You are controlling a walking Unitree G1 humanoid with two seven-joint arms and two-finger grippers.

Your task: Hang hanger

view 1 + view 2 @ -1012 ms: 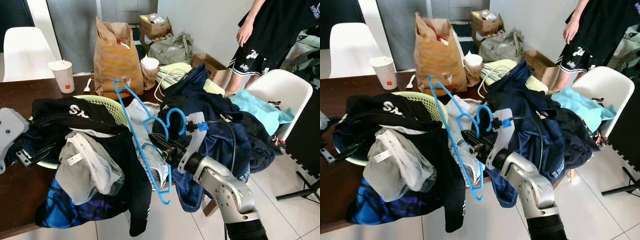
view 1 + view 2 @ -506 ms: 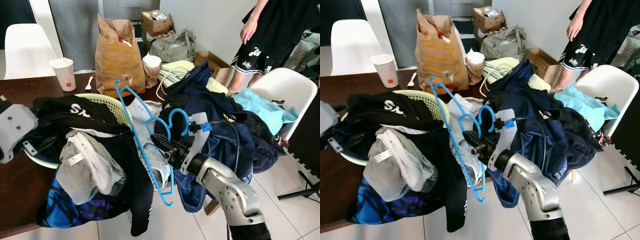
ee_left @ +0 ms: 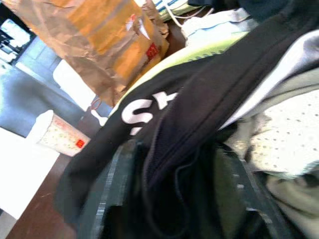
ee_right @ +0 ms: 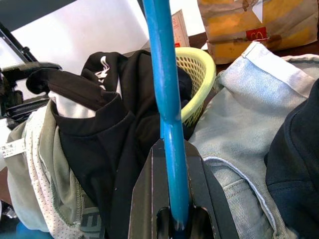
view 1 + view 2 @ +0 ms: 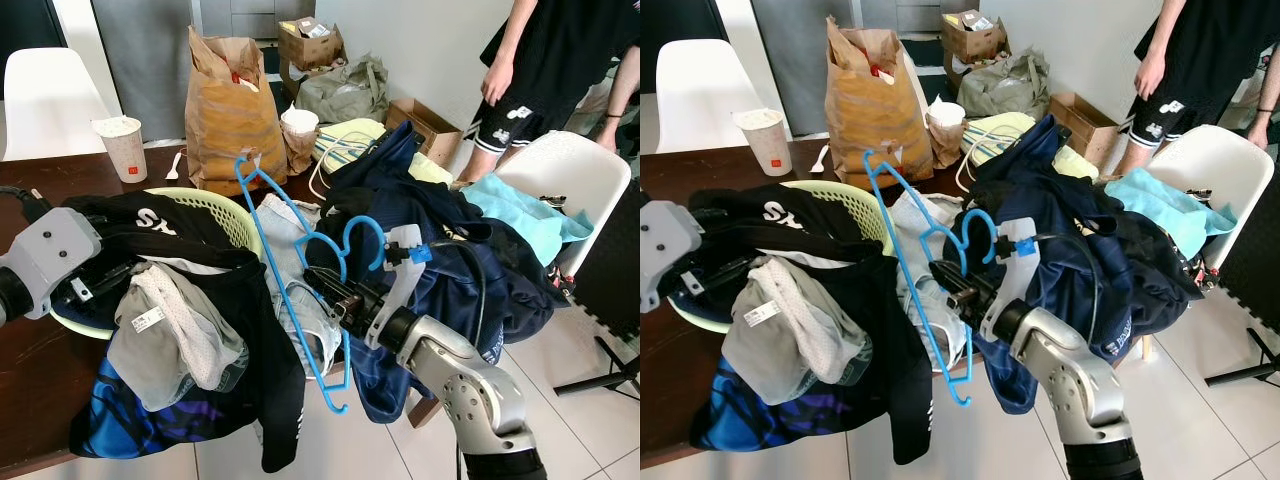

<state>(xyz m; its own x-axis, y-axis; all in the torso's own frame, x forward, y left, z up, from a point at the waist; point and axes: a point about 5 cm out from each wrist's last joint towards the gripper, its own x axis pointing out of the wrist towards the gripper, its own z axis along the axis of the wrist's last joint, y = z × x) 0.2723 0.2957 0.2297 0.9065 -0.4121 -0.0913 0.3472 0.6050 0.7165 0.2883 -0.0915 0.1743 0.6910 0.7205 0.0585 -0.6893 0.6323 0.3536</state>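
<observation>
One blue hanger [image 5: 290, 270] is in view, held upright-tilted above the clothes pile at the near edge of the dark wooden table [image 5: 30, 190]. The right gripper [image 5: 318, 283] has its two black fingers [image 4: 149, 199] closed on the hanger's bar, as the right wrist view confirms, with the hook curling up just beside the wrist. One yellow-green laundry basket [image 5: 222, 212] sits on the table, draped with a black garment [image 5: 150, 225] bearing white letters, a grey mesh garment [image 5: 170, 330], and a blue patterned one [image 5: 130, 420] hanging over the table edge. A pale denim piece [image 5: 290, 240] lies between the basket and a dark navy heap [image 5: 450, 250] piled over one white chair [image 5: 570, 180], which also carries a teal cloth [image 5: 520, 215]. A second white chair [image 5: 45, 95] stands behind the table's far left. On the table: two paper cups [image 5: 122, 148], one tall brown paper bag [image 5: 232, 110], one white plastic spoon [image 5: 177, 165]. Two cardboard boxes [image 5: 425, 125] and an olive bag [image 5: 345, 90] rest on the floor beyond. One person [image 5: 540, 60] stands by the right chair, both hands hanging. Open tiled floor [image 5: 590, 420] lies to the right and near side of the table. The left gripper [image 5: 95, 285] rests against the basket's left side among the black fabric; its fingers are apart, with black fabric between them.
</observation>
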